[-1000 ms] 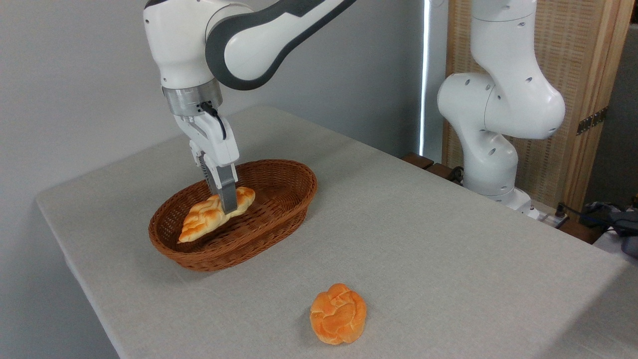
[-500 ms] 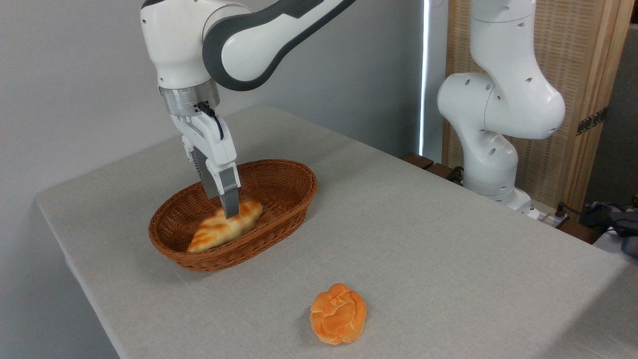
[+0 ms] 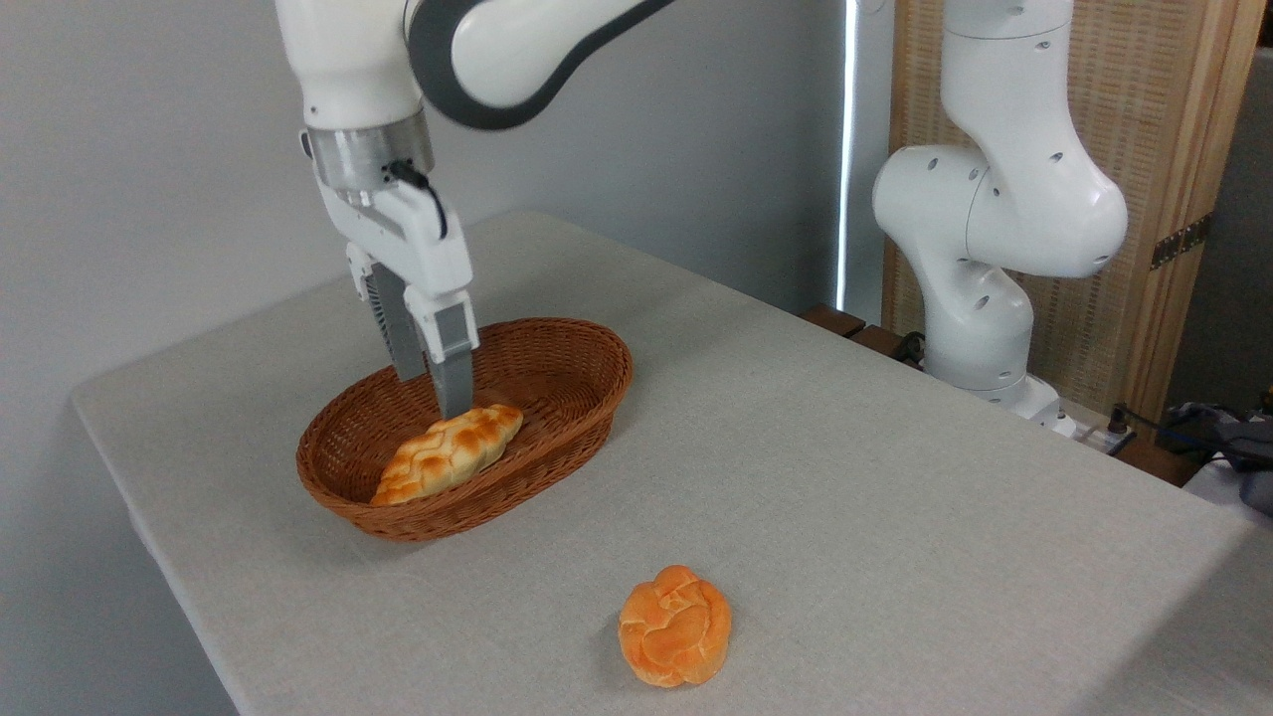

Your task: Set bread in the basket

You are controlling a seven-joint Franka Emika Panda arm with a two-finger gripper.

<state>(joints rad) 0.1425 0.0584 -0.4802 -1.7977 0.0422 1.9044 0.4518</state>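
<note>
A pale grey wall (image 3: pixel 149 149) backs the scene, with a slatted wooden screen (image 3: pixel 1164 179) at the right behind the arm's white base (image 3: pixel 980 328). The counter (image 3: pixel 796 477), covered in light grey cloth, runs from near right to far left. On its left part sits the basket (image 3: pixel 567 398), and the bread (image 3: pixel 450 452) lies inside along the near wall, its long axis matching the basket's, pointed ends toward lower left and upper right. The claw (image 3: pixel 430 383) hangs just above the loaf, fingers apart, gripping nothing. A round orange bun (image 3: pixel 674 626) rests well apart, near the front edge.
</note>
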